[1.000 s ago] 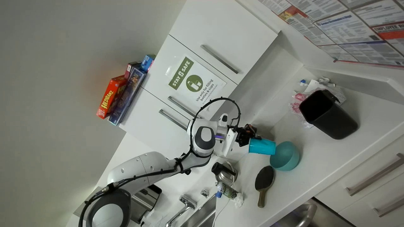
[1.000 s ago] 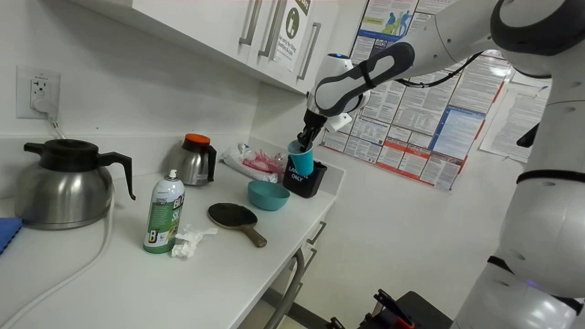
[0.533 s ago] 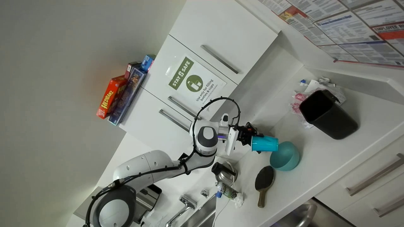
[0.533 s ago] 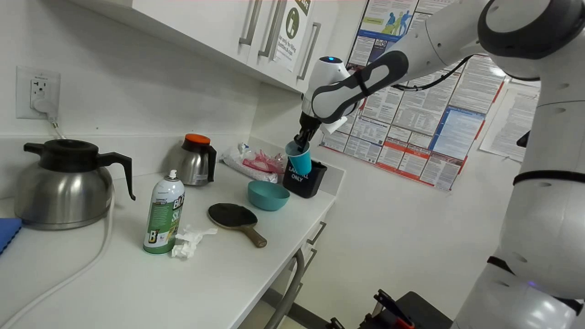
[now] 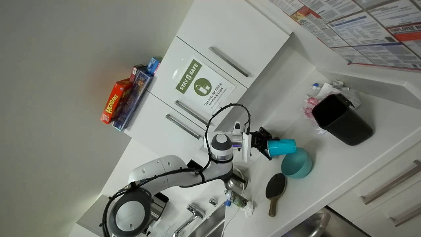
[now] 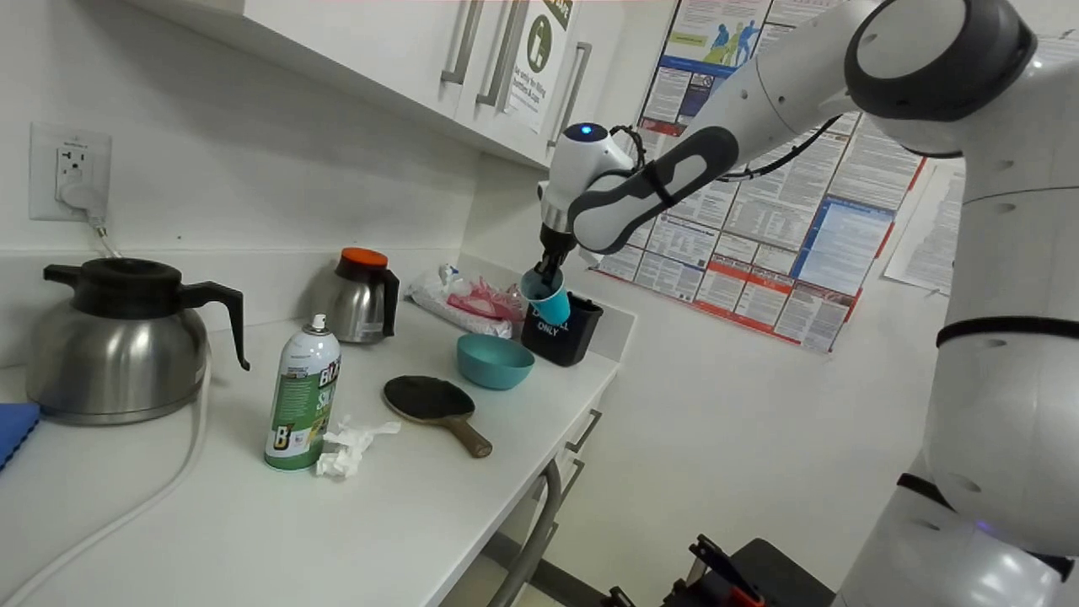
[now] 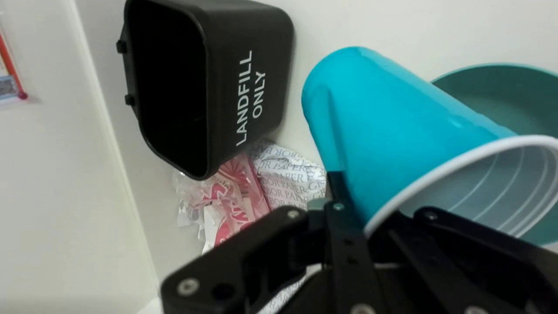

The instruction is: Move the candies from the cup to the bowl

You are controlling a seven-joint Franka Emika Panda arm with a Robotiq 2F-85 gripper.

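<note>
The black gripper point(image 7: 366, 209) pinches the wall of a bright-blue, white-rimmed, tapered cup point(image 7: 409, 126), held aloft and tilted near the round teal bowl point(image 6: 495, 362). Lifting is done; pouring probably remains, though no candies are visible.

On wrist cam, my gripper point(image 7: 366, 218) pinched blue cup point(image 7: 401, 126) by its wall at the white rim; cup tilted, mouth to lower R. Saw teal bowl point(image 7: 497, 89) partly hidden behind it, blk bin point(image 7: 226, 83) marked LANDFILL ONLY, pink wrapper point(image 7: 248, 192) nr bin.

Wht arm point(image 6: 797, 80) w/ dk-gry panels point(image 6: 919, 97), blk cable point(image 5: 181, 169), blue lt point(image 6: 587, 130)
</note>
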